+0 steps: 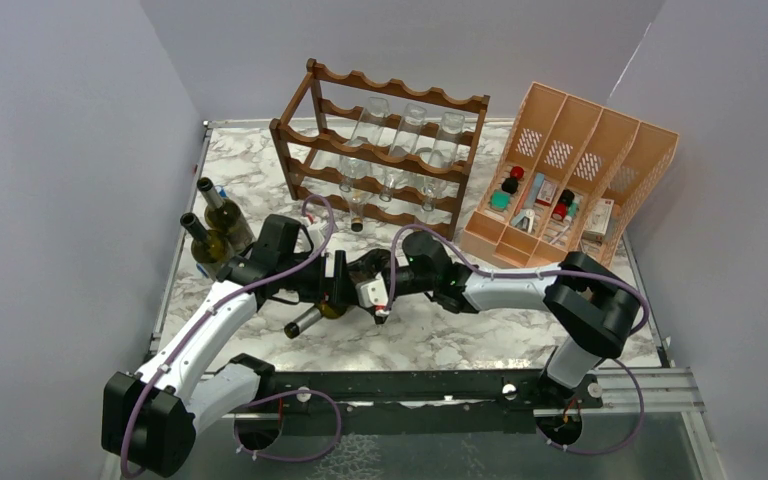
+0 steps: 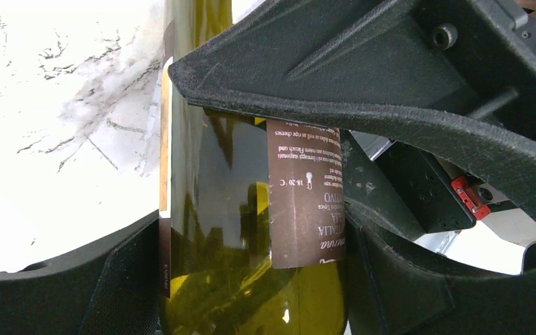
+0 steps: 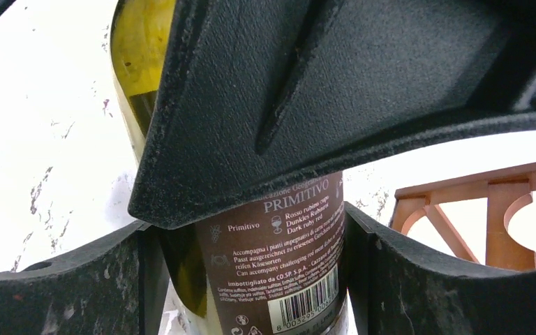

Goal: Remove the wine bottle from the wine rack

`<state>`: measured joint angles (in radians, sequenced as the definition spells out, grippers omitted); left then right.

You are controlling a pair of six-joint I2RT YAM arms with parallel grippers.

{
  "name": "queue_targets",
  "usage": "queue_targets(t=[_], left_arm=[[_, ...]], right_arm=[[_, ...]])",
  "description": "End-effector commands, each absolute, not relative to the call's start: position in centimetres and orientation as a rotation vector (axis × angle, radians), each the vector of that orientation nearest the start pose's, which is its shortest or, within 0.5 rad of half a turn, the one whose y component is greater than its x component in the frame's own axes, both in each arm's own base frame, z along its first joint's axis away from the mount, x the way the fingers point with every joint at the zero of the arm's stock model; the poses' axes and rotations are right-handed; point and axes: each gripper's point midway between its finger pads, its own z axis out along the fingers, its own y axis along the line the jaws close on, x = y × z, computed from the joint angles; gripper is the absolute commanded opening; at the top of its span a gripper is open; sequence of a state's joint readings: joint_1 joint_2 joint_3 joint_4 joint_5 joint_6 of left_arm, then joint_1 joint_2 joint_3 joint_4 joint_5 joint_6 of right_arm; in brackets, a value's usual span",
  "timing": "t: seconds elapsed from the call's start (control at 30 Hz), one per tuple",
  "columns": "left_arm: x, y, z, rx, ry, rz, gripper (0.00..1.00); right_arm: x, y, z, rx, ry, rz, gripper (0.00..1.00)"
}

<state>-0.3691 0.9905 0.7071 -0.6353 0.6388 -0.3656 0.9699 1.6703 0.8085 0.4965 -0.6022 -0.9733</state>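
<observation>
An olive-green glass wine bottle (image 2: 216, 209) with a brown paper label (image 2: 306, 195) was clamped in the left gripper (image 2: 181, 160), one black textured finger (image 2: 363, 77) on either side of it and a finger of the right gripper crossing over it. A white, grey-veined marble tabletop (image 2: 56, 139) showed at left, and black hardware with a small red piece (image 2: 467, 195) at right.

Green wine bottle (image 1: 305, 321) sideways, off the wine rack (image 1: 380, 150).

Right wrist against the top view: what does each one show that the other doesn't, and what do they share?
Right wrist only: the label print, reading PRIMITIVO, and its barcode. Top view only: the orange organiser, two upright green bottles, clear bottles on the rack, and the left pincer. Both: the lying wine bottle, the right pincer around it, and part of the rack.
</observation>
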Motion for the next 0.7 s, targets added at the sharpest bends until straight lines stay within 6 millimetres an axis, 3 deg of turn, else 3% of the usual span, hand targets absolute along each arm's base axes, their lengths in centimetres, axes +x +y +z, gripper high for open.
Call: queue_targets(t=[0.0,0.2,0.47,0.57,0.67], left_arm=[[18.0,-20.1,17.2,0.344,2.394,-1.147,0.71],[18.5,-19.8,18.2,0.339,2.366,-1.108,0.98],[20.3,-18.1,20.6,0.301,2.283,-0.93,0.99],[21.6,-16.5,22.9,0.249,2.189,-0.798,0.99],[22.6,-14.9,26.7,0.205,2.051,-0.693,0.99]], right_arm=[[20.0,42.8,12.4,-1.704,0.756,0.629,0.7],[19.8,42.3,12.1,-1.653,0.795,0.652,0.64],[20.2,41.2,11.8,-1.538,0.878,0.647,0.56],[20.5,40.6,12.3,-1.455,0.925,0.662,0.54],[20.6,39.8,12.7,-1.379,0.964,0.689,0.54]])
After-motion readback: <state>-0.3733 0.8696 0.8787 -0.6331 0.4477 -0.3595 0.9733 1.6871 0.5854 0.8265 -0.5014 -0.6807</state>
